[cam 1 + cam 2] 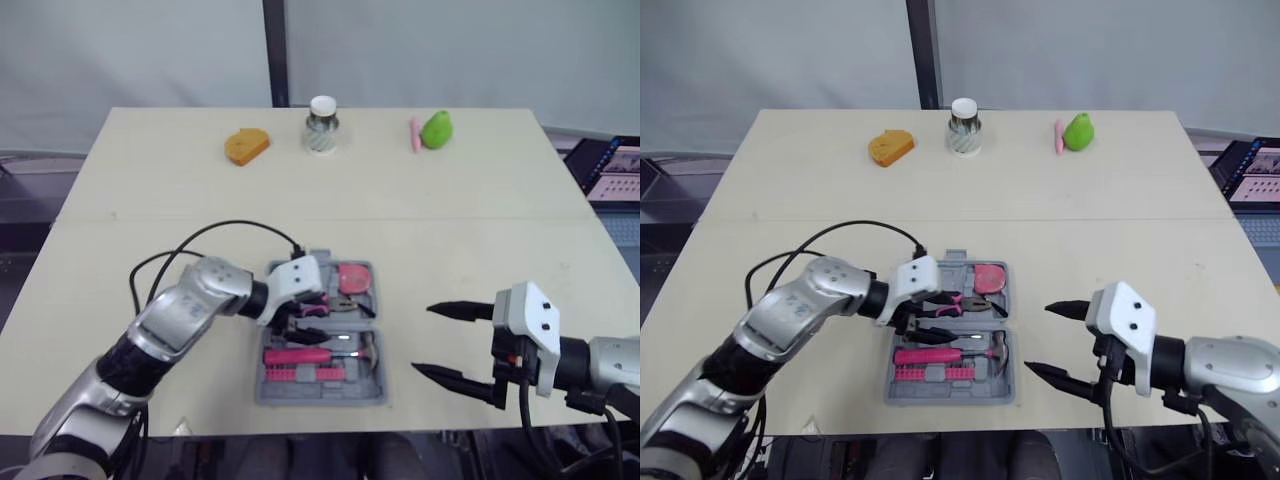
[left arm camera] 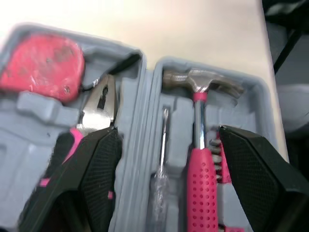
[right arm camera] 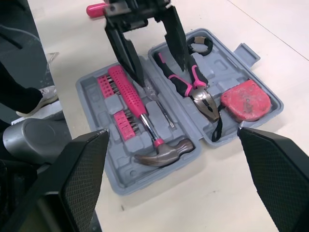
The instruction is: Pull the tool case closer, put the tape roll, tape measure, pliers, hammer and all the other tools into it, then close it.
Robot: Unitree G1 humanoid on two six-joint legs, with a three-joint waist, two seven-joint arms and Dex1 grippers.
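While left claw (image 2: pixel 167 135) gapes over tool case (image 1: pixel 300 393), hammer (image 3: pixel 164 152) inside

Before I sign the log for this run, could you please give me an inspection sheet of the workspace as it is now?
Surface: pale table.
Job's things: tool case open; hammer, pliers, tape measure lying inside.
Clutter: orange object, jar, green object along the far edge.
Grippers: left gripper open over the case; right gripper open beside it, apart.
Cables: black cable looping from the left wrist.
Surroundings: laptop at right; grey curtain behind.
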